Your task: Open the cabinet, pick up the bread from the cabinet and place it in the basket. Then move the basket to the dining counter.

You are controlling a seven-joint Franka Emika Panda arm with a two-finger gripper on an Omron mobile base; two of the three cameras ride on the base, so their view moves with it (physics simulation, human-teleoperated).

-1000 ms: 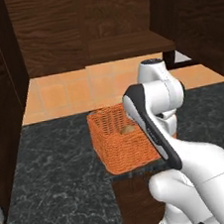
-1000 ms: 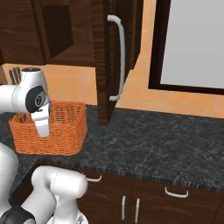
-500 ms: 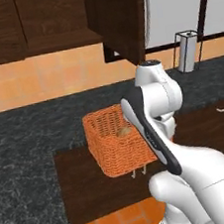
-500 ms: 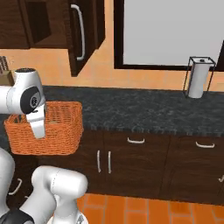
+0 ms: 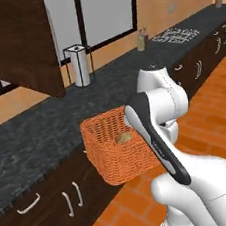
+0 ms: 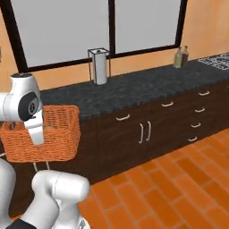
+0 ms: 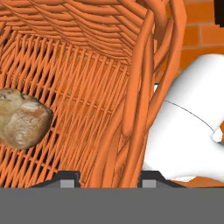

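Note:
The orange woven basket point(image 5: 108, 153) hangs in the air in front of the counter's edge, carried by my arm. My gripper point(image 7: 109, 176) is shut on the basket's point(image 7: 87, 65) thick rim, which runs up between the two fingertips in the hand view. The tan, lumpy bread point(image 7: 22, 119) lies on the basket's floor; it is seen as a small roll point(image 5: 122, 138) from the left base view. The basket point(image 6: 53, 141) also sits low at the left of the right base view. The dark wall cabinet point(image 5: 22, 43) stands open at the upper left. The dining counter is out of view.
The black marbled counter point(image 6: 134, 89) runs along the wall over dark base cabinets point(image 6: 143, 129). A paper towel holder point(image 5: 80, 65) and bottles point(image 6: 180, 57) stand on it below a large window. Orange tile floor point(image 6: 179, 188) spreads to the right.
The whole picture has shifted: the base has backed off and turned right along the counter. The basket stays in the gripper and has left the counter top.

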